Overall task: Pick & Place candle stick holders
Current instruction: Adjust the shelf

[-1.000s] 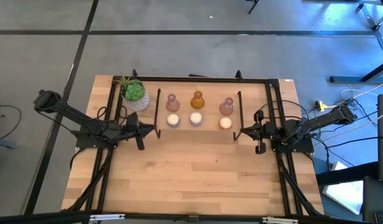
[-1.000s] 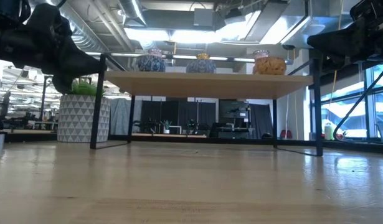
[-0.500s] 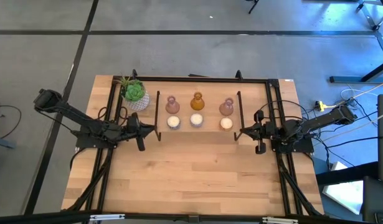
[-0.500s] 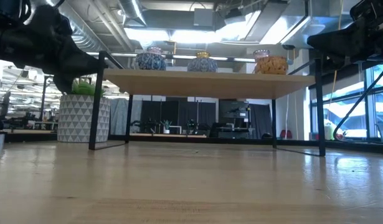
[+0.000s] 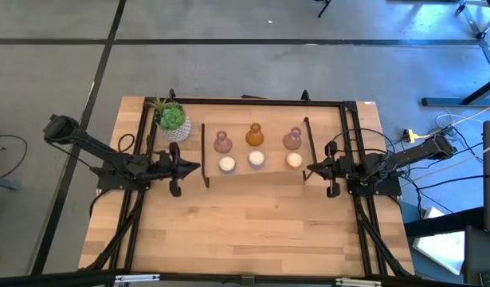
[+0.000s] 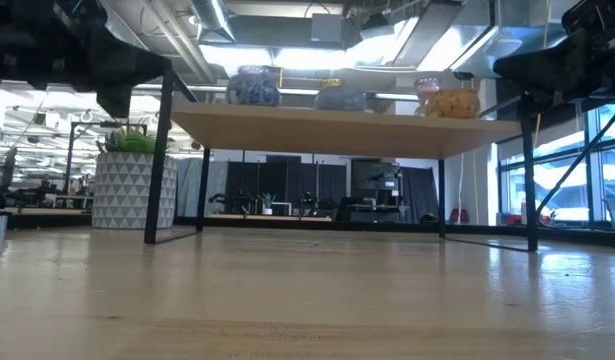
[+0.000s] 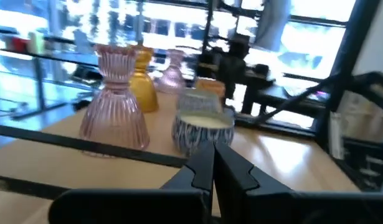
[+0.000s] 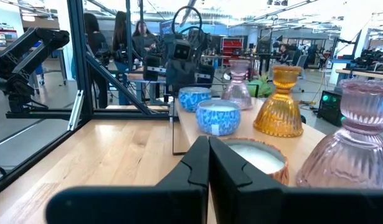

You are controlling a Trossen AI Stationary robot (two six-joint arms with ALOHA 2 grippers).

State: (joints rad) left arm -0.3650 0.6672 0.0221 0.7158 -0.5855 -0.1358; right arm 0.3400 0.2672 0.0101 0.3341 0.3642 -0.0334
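Room: grey concrete floor with dark seams around the bench in the high view; the low view looks into a workshop with ceiling ducts, bright windows and dark racks.
Surface: pale wooden table [image 5: 252,223] with black rails along both sides (much of the wood nearer than the grippers lies bare).
Shelf: a small raised wooden shelf [image 6: 337,128] on thin black legs [image 6: 159,165], standing between the two grippers.
Candle stick holders: six on the shelf, in two rows. Far row: a pink glass one [image 5: 222,142], an amber one [image 5: 255,135], a second pink one [image 5: 292,139]. Near row: three cream-topped votives [image 5: 256,159]; their walls show blue-patterned in the wrist views, except the amber-walled one nearest the right gripper.
Left gripper [image 5: 174,169]: fingers pressed together, holding nothing, just beside the shelf's end.
Right gripper [image 5: 331,171]: fingers also together, empty, just beside the opposite end.
Plant: green plant in a white patterned pot [image 5: 173,121], beyond the left gripper, on the table.
People: figures stand beyond the table in the right wrist view.
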